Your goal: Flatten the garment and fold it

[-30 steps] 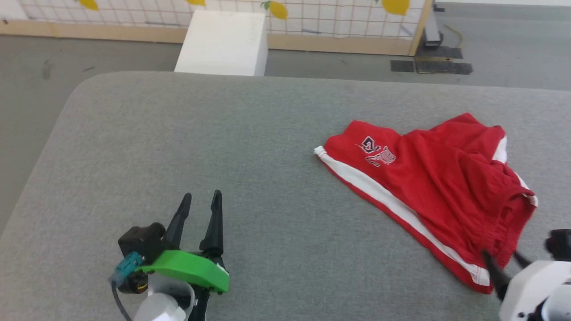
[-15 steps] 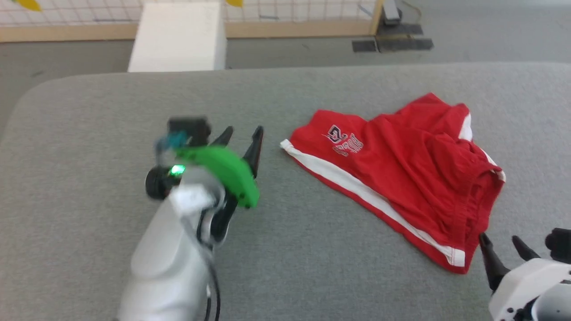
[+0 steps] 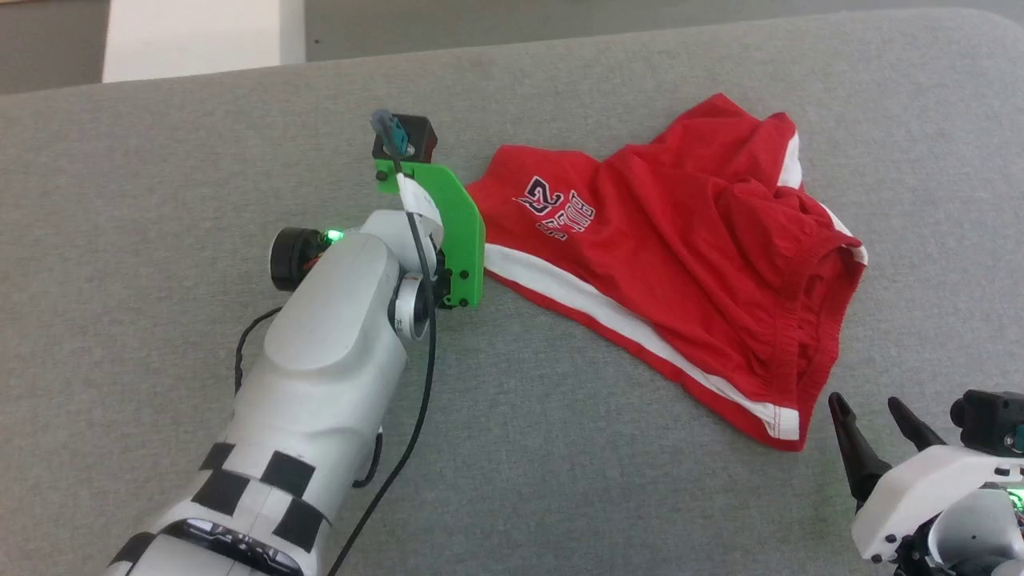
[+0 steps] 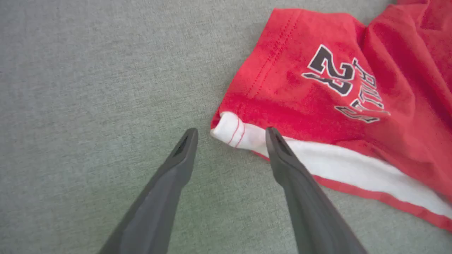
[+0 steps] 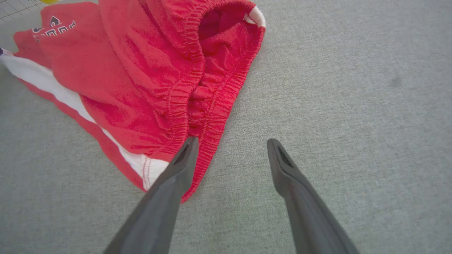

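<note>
The garment (image 3: 680, 240) is a pair of bright red shorts with a white side band, lying rumpled on the grey padded table (image 3: 200, 144). Its printed number and logo (image 4: 346, 84) face up near the leg hem. My left gripper (image 4: 231, 132) is open, its fingers straddling the white hem corner (image 4: 235, 132) at the garment's left end. In the head view the green wrist bracket (image 3: 448, 240) covers those fingers. My right gripper (image 3: 866, 402) is open just short of the elastic waistband (image 5: 197, 91). Its left finger (image 5: 176, 169) overlaps the garment's near corner in the right wrist view, with nothing between the fingers.
A white box (image 3: 200, 40) stands on the floor beyond the table's far left edge. Bare grey table surface stretches left of the left arm and in front of the garment.
My left arm has reached forward and right from the near left of the table to the garment's hem corner. The head camera has tilted down. The right gripper stays near the waistband end.
</note>
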Robot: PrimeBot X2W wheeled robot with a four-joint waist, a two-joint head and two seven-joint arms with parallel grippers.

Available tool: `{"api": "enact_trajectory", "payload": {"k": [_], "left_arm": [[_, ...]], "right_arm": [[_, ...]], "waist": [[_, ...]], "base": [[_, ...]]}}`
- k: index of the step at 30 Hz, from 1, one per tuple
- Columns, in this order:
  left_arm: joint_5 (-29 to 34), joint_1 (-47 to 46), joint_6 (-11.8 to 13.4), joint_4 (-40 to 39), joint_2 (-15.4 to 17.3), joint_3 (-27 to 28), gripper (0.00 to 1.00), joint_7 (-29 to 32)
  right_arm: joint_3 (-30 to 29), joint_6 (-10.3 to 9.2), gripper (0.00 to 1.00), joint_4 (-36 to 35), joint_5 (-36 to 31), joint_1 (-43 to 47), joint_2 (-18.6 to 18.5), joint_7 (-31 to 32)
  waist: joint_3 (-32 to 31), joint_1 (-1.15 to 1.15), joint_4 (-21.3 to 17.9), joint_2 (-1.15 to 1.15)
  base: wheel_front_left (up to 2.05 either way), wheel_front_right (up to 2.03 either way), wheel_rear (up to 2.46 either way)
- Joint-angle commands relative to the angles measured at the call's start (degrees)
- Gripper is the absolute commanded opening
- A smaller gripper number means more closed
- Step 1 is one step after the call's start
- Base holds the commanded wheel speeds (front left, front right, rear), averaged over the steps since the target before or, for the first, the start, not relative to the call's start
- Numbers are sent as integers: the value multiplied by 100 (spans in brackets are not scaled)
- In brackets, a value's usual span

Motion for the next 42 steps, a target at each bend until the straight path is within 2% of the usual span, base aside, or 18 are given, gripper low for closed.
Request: {"api": "enact_trajectory", "payload": {"k": [1,6,7,8,9,18,25,32,36,38,39,42], "left_arm": [[37,-89,18,124,19,-49,100,35],[-17,-55,-29,436,21,-100,100,114],[-42,-44,-51,498,20,-118,86,162],[-74,-43,-70,517,19,-113,36,148],[-101,-44,-87,540,17,-116,0,124],[-578,-44,-340,431,9,109,0,-382],[-887,-47,-641,109,7,125,0,-412],[-981,-37,-666,-172,10,53,0,-271],[-983,-5,-634,-258,33,31,0,-248],[-990,10,-625,-292,49,26,0,-239],[-1000,18,-623,-304,53,27,0,-231],[-1025,70,-616,-361,78,12,0,-226]], "right_arm": [[11,-8,100,31,19,-89,6,-62],[-3,-8,100,53,25,-120,7,-86],[-4,-8,100,50,18,-126,7,-85],[-2,-8,100,45,9,-132,7,-88],[-2,-8,100,41,4,-136,7,-89],[112,-8,100,-21,-210,-68,7,3],[409,-8,100,-87,-480,-12,7,223],[1026,-8,100,286,-696,-234,7,721],[1124,-8,100,443,-661,-268,7,856],[1120,-8,24,490,-629,-288,7,888],[1124,-8,0,500,-620,-296,7,891],[1099,-8,0,456,-583,-334,7,928]], "waist": [[102,0,-116,0],[93,0,-112,0],[89,0,-104,0],[87,0,-96,0],[87,0,-82,0],[8,0,94,0],[9,0,215,0],[108,0,268,0],[143,0,264,0],[151,0,263,0],[151,0,261,0],[117,0,261,0]], "base": [[0,0,0],[0,0,0],[0,0,0],[0,0,0],[0,0,0],[0,0,0],[0,0,0],[0,0,0],[0,0,0],[0,0,0],[0,0,0],[0,0,0]]}}
